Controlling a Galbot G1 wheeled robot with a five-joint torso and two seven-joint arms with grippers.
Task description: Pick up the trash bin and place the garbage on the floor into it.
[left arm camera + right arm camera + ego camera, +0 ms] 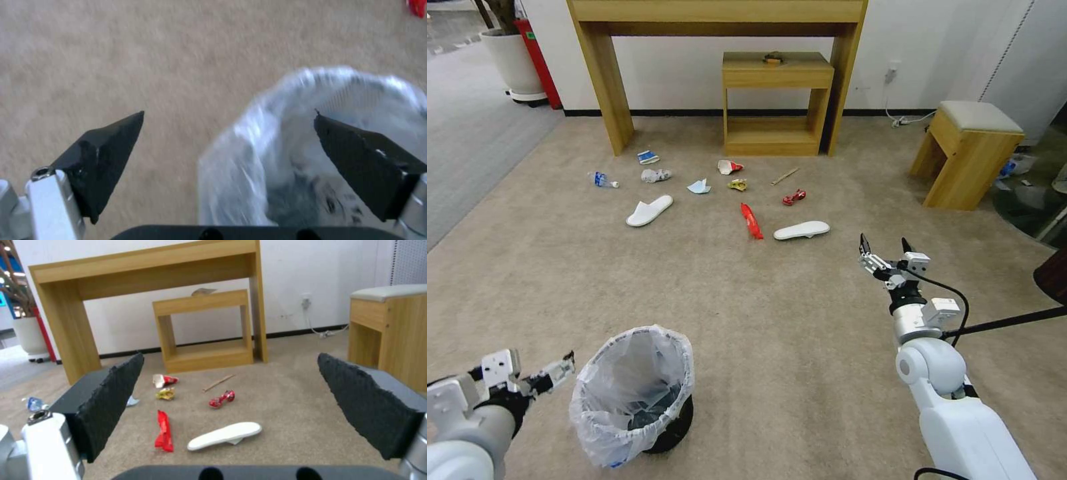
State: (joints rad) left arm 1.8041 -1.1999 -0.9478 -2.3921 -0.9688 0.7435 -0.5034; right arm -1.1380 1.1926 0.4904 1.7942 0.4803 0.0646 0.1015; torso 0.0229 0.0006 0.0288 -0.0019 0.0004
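The trash bin (627, 427), black with a crinkled plastic bag over its rim, stands on the beige floor (774, 313) close in front of me. My left gripper (564, 368) is open just left of its rim; in the left wrist view the left gripper (229, 111) faces the bag's edge (249, 133). The right gripper (884, 241) hovers open and empty above the carpet. Farther ahead lies the garbage: two white slippers (649, 211) (802, 230), a red wrapper (752, 221), a crushed red can (794, 197), a bottle (603, 179), a cup (729, 167), a carton (648, 157) and a stick (785, 176).
A tall wooden console (607, 73) and a low shelf table (777, 100) stand against the wall behind the litter. A padded stool (970, 153) is at the right, a white plant pot (514, 63) and grey carpet (467, 133) at the left. A black cable (1007, 323) crosses the right side.
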